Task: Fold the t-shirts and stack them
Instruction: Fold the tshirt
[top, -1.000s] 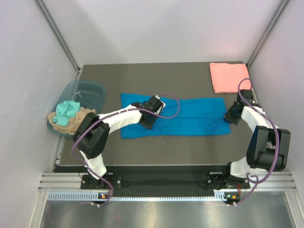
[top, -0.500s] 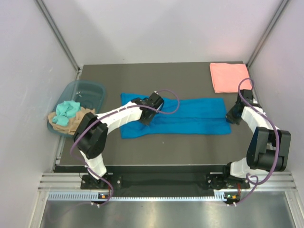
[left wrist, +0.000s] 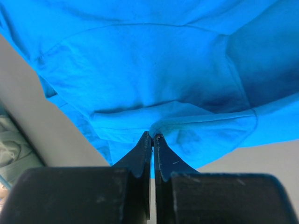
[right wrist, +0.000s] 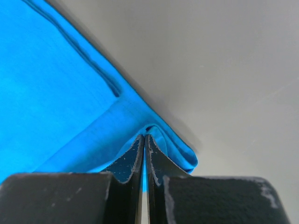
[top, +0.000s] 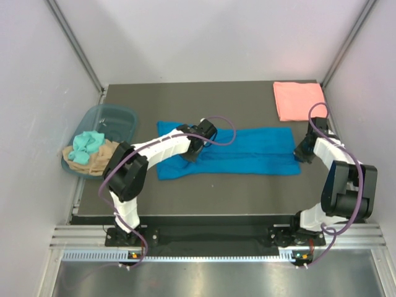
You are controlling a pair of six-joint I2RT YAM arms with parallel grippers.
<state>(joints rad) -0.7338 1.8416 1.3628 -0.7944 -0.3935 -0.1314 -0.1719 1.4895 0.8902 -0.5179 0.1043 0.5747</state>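
Observation:
The bright blue t-shirt [top: 247, 151] lies stretched as a long band across the middle of the table. My left gripper [top: 190, 150] is shut on a pinched fold of the blue t-shirt [left wrist: 154, 74] near its left part, the cloth bunched at the tips of the left gripper [left wrist: 153, 136]. My right gripper [top: 301, 151] is shut on the blue t-shirt [right wrist: 51, 93] at its right end, a cloth lip curling round the tips of the right gripper [right wrist: 144, 136]. The salmon pink t-shirt [top: 299, 100] lies folded at the far right corner.
A translucent blue-grey tub [top: 117, 117] stands at the table's left edge with teal cloth [top: 86, 143] and tan cloth [top: 93, 161] spilling out of it. Grey walls close in both sides, and the right arm is near the right wall.
My left gripper has moved away from me, drawing the pinched blue cloth toward the far side. The right gripper has stayed nearly in place. Both stayed shut.

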